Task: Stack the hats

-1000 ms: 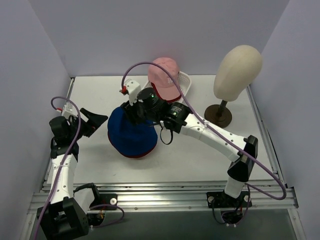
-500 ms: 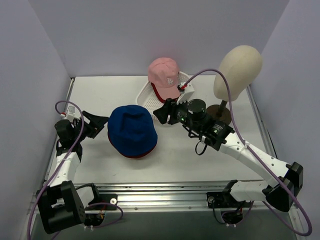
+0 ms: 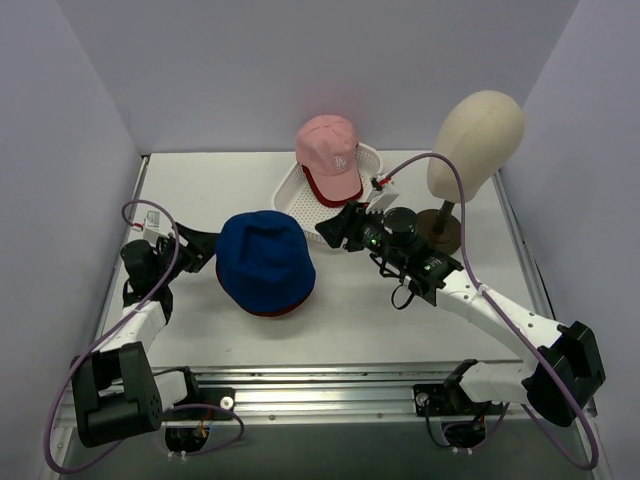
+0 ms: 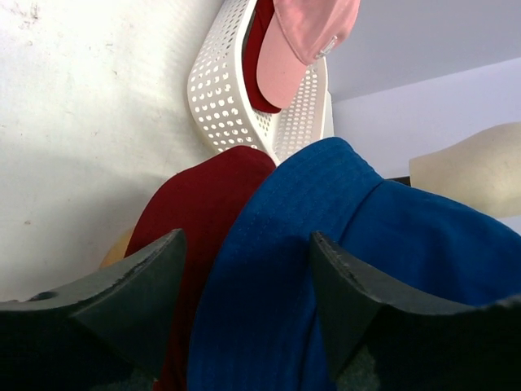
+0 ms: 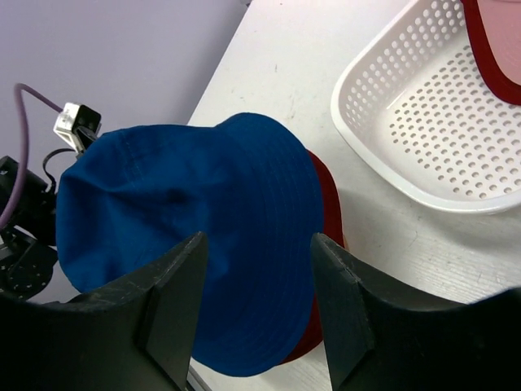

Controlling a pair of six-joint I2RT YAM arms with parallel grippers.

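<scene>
The royal-blue bucket hat (image 3: 265,260) sits on top of the dark red cap (image 3: 268,311), whose edge shows under it, mid-table. They also show in the left wrist view, blue hat (image 4: 342,269) over red cap (image 4: 199,204), and in the right wrist view, blue hat (image 5: 187,236) and red cap (image 5: 326,220). The pale pink cap (image 3: 330,155) rests on the far rim of the white basket (image 3: 298,195). My left gripper (image 3: 200,243) is open, just left of the blue hat. My right gripper (image 3: 332,228) is open and empty, right of the blue hat.
The cream mannequin head (image 3: 476,132) on its brown stand (image 3: 437,230) is at the back right. The white perforated basket (image 5: 431,138) lies behind the stack. Grey walls close in left, back and right.
My right gripper let go of the blue hat and drew back to the right, now open beside the basket. My left gripper edged closer to the blue hat's left rim.
</scene>
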